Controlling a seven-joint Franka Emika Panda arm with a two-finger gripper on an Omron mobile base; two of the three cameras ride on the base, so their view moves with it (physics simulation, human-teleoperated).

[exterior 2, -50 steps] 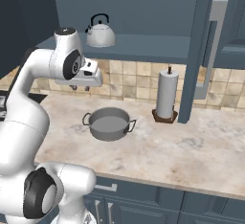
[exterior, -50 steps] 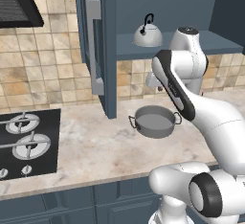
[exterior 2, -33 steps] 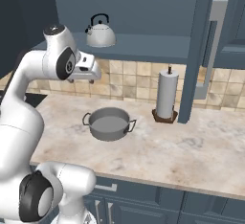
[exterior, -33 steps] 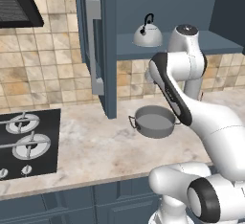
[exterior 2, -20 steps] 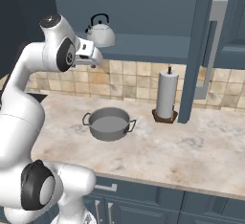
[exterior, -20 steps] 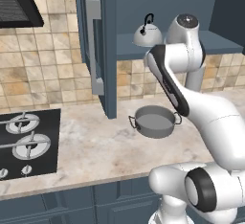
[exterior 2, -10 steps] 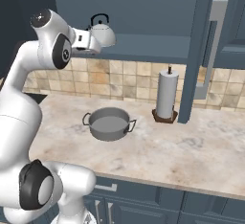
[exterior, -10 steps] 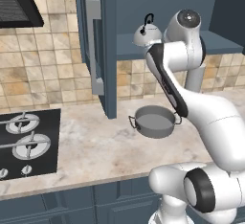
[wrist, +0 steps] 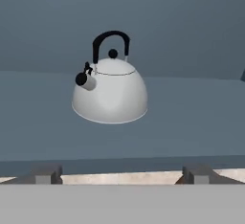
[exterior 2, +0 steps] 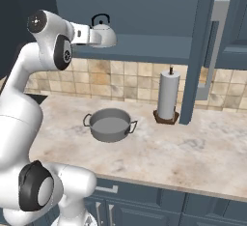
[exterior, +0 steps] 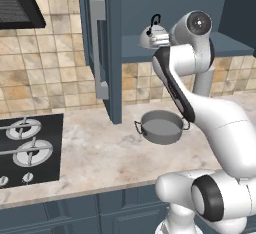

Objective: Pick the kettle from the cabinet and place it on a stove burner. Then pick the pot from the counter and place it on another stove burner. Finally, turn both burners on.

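We note that the arm has risen from counter height to the shelf over the last 2 seconds, bringing the fingers (wrist: 119,174) level with the kettle (wrist: 110,94). They stand fully spread and hold nothing; the kettle sits upright on the cabinet (exterior: 115,53) shelf, just ahead of them and apart. The pot (exterior: 161,127) rests on the counter (exterior: 90,148), well apart from the stove burners (exterior: 32,152). We judge the approach near complete and the grasp not yet begun.
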